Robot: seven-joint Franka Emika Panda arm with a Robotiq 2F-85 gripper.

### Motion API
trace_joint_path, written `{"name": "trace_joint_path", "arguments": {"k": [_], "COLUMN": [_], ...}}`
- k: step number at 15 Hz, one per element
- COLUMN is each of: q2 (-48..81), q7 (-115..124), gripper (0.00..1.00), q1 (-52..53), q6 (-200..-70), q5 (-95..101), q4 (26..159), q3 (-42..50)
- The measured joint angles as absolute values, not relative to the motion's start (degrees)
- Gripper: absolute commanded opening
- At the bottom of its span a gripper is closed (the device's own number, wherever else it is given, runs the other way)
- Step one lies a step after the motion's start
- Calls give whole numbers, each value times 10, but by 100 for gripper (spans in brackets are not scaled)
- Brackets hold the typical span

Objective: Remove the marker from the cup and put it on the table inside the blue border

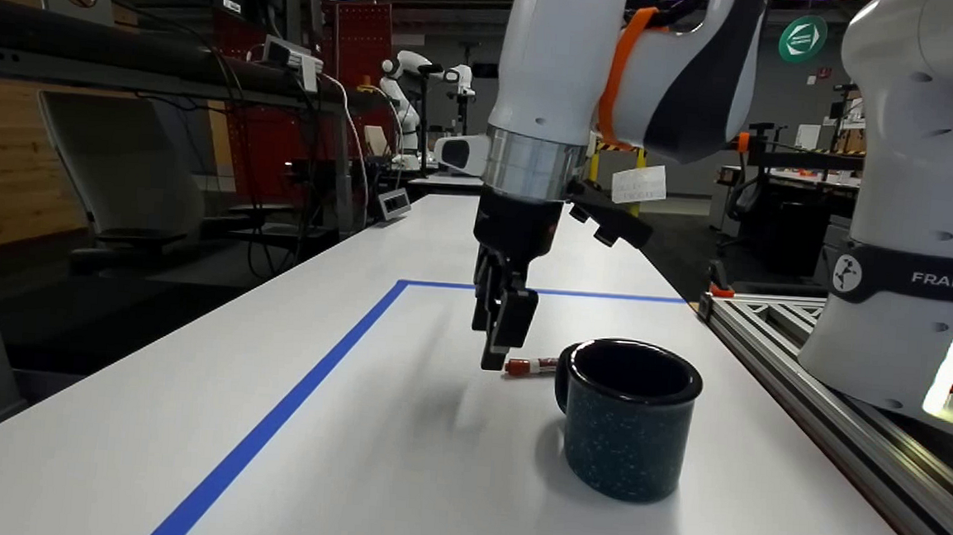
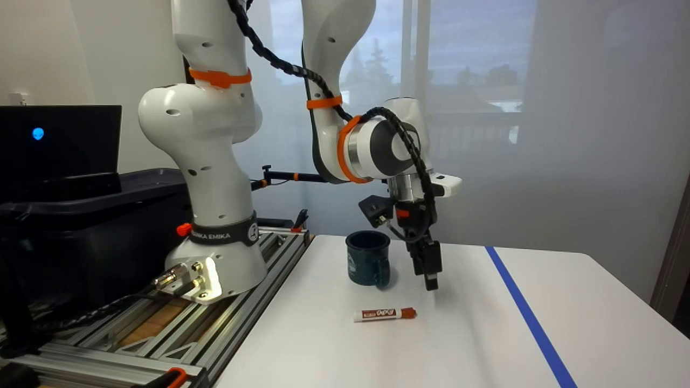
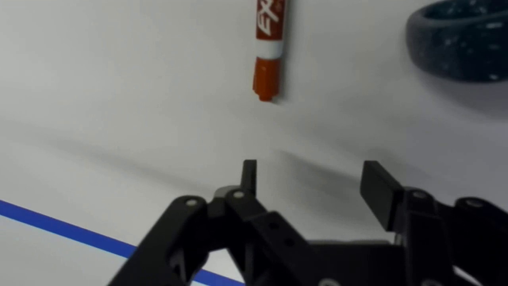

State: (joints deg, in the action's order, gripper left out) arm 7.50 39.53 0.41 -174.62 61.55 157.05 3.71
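Note:
The marker, white with a red-brown label and cap, lies flat on the white table in both exterior views (image 1: 530, 367) (image 2: 384, 314). It also shows in the wrist view (image 3: 269, 51), its far end cut off. The dark speckled cup stands upright beside it (image 1: 630, 442) (image 2: 368, 265); its handle shows in the wrist view (image 3: 460, 51). The marker is outside the cup, within the blue border (image 1: 291, 397) (image 2: 531, 318) (image 3: 63, 226). My gripper (image 1: 495, 343) (image 2: 428, 275) (image 3: 309, 171) is open and empty above the table, off the marker's cap end, apart from marker and cup.
The table (image 1: 399, 453) has a metal rail frame (image 1: 831, 421) along the robot's base. A black bin with a laptop (image 2: 59, 145) stands behind the base. A small grey box (image 1: 394, 204) sits at the table's edge.

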Motion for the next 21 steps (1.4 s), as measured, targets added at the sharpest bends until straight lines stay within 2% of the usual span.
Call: {"name": "trace_joint_path", "arguments": {"k": [3,6,11,17,21], "q2": [75,111,179,174,167], "q7": [426,459,496,477,476], "gripper": [100,100,100,100,100], "q1": [-4,-37,-177,-364,-381], "q6": [-1796,-1809,-1763,-1637,-1623], "q5": [628,596,517,360,347], "q4": [1572,1577,1577,1567,1566], "q3": [36,-2,-184,-422,-444]}}
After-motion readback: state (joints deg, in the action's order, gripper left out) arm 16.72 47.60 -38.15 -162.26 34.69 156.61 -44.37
